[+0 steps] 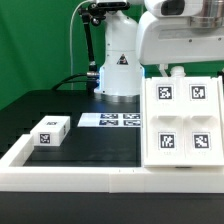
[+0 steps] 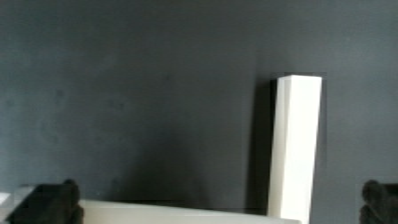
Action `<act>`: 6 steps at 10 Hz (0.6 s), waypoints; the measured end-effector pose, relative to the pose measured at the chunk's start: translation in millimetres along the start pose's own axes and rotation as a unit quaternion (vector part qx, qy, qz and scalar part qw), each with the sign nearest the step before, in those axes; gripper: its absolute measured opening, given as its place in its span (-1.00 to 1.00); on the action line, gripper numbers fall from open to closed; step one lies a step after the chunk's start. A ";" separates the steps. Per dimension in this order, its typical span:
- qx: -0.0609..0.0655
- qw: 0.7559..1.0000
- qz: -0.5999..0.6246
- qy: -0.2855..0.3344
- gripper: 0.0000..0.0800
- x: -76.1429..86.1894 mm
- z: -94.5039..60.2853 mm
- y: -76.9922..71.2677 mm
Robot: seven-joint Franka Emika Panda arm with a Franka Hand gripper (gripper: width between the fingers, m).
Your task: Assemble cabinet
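Currently the jaws are standing wide apart and gripping nothing. In the wrist view the two black fingertips [image 2: 50,205] are showing at opposite edges of the picture, with the dark counter [image 2: 143,100] lying between and beyond them. A pale edge [image 2: 169,213] is lying low between the fingertips without reaching the one on the right. A narrow white strip [image 2: 297,140] is running straight up the picture over the dark surface beyond it. I cannot tell which piece either of them belongs to.

In the exterior view the cabinet [image 1: 185,125] is sitting on the exterior view's right side of the counter. Its broad white face is showing four square tags in two rows of two. Its near edge is lying right against the front rail of the low white frame [image 1: 60,180]. The arm [image 1: 178,40] is hanging over the cabinet's far end, and the jaws themselves are not showing clearly in this view.

A small white block [image 1: 50,131] with tags is resting on the counter at the exterior view's left, just inside the frame and well apart from the cabinet. The marker board [image 1: 110,120] is lying flat between the two, in front of the robot's base [image 1: 118,68].
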State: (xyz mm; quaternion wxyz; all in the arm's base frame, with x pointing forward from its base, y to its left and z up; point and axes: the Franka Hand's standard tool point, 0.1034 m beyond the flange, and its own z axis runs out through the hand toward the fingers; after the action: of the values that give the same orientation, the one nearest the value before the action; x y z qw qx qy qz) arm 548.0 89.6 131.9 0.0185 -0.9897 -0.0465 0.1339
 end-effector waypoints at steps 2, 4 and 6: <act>0.000 1.000 0.001 0.000 0.99 -0.1 0.3 6.2; -0.001 1.000 0.010 -0.001 0.99 0.2 -1.5 24.6; -0.001 1.000 0.015 -0.002 0.99 0.2 -0.7 30.5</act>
State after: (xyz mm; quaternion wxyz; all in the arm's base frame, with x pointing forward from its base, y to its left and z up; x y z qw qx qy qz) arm 551.1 59.3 131.1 0.0152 -0.9901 -0.0317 0.1359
